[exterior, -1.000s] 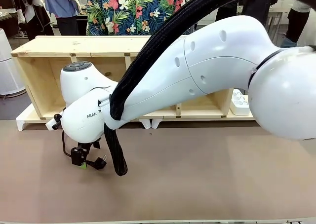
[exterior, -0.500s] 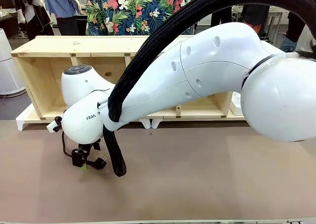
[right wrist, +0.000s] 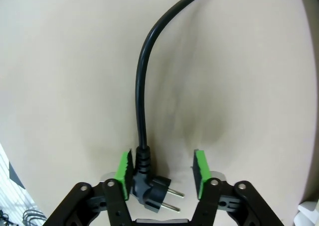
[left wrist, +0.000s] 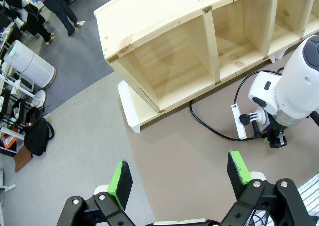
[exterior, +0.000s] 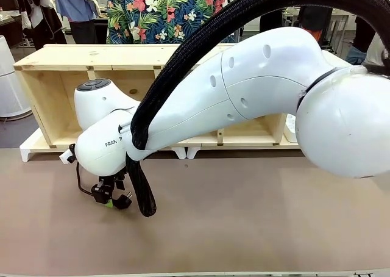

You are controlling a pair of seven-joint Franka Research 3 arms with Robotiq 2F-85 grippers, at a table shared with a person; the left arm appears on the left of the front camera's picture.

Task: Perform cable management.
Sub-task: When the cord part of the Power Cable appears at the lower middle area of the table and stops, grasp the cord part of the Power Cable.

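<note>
From the front, one white right arm (exterior: 244, 88) reaches across from the right to the left side of the brown table (exterior: 256, 216), with one thick braided hose (exterior: 183, 51) running along it and the letters "FRAN" legible on its wrist housing. The right gripper (exterior: 109, 199) sits low over the table with the black plug (exterior: 124, 201) at its tips, and the cable (exterior: 78, 180) loops out to its left. How wide its pincer stands is too small to judge here. Behind stands one wooden shelf (exterior: 91, 57), and beyond it one person in a flowered shirt (exterior: 164, 11). The left wrist view looks down from high up. The left gripper (left wrist: 178, 173) is spread wide and holds nothing, both green pads (left wrist: 119, 178) bare. This view adds one white camera bar (left wrist: 237, 121) on the right arm's wrist, three shelf compartments, and one white air purifier (left wrist: 30, 64) on the floor. The right wrist view is the close one. The right gripper (right wrist: 162, 166) straddles the plug (right wrist: 149, 186), which touches one pad while its two pins point at the other across a gap. The cable (right wrist: 141, 96) runs away over the table.
</note>
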